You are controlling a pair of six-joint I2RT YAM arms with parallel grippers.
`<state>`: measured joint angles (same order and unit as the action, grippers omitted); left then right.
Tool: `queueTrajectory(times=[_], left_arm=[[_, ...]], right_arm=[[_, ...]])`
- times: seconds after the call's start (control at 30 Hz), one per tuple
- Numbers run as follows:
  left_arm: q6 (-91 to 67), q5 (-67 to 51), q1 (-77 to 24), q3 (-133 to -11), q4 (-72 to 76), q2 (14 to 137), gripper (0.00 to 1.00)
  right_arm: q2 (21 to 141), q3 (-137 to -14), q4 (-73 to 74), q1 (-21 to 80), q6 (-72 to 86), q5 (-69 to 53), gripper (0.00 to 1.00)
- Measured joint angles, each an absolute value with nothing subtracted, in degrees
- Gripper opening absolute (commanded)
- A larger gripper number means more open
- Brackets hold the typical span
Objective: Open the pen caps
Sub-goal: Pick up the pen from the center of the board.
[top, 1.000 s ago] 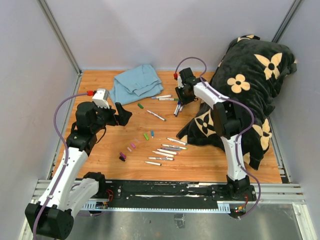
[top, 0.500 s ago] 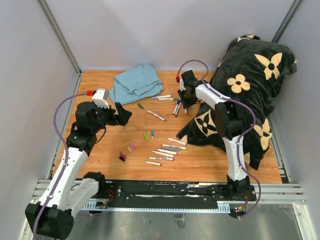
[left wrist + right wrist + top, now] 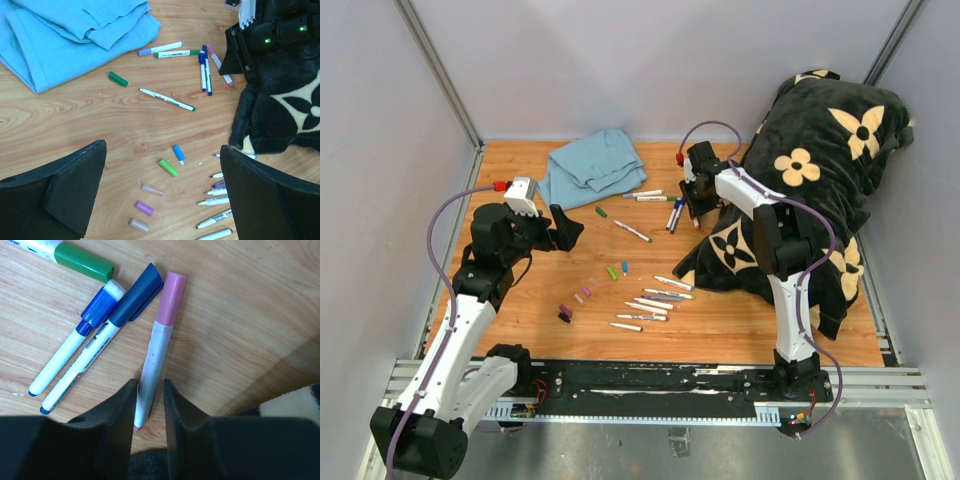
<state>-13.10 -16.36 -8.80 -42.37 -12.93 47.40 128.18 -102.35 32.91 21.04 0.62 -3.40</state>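
A folded blue cloth (image 3: 592,165) lies left of a black flowered blanket (image 3: 820,150).

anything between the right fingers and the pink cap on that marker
Nothing visible. The right fingers are closing on the marker's barrel, and the pink cap sits exposed at its far end. A dark blue cap lies close beside it, not across it.

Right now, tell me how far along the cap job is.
Done: loose caps lie beside a row of bare markers. In hand: the right gripper is closing on the pink-capped marker, cap on. To do: two blue markers, a green-capped marker and a purple-capped marker are capped.
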Motion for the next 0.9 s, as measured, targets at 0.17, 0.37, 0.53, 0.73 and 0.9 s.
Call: queueTrajectory(times=[0.17, 0.37, 0.53, 0.73, 0.9], left_arm=[[-13.1, -16.4, -8.75, -42.37, -12.93, 47.4, 0.99], [-13.1, -16.71, -8.73, -42.37, -12.93, 47.29, 0.99], [-13.1, -17.37, -8.69, -42.37, -12.67, 47.07, 0.99], [-13.1, -18.15, -8.67, -42.37, -12.14, 47.0, 0.99], [-13.3, -19.03, -8.64, -42.33, -11.84, 46.72, 0.99]], right_arm=[[128.18, -102.35, 32.91, 20.91, 0.27, -4.29, 0.11], [128.18, -102.35, 32.95, 20.82, -0.03, -4.95, 0.06], [127.92, -102.32, 33.28, 20.82, -0.27, -4.93, 0.03], [122.54, -100.18, 33.63, 20.64, -0.45, -5.63, 0.02], [117.01, -99.11, 32.4, 19.97, -0.43, -9.43, 0.01]])
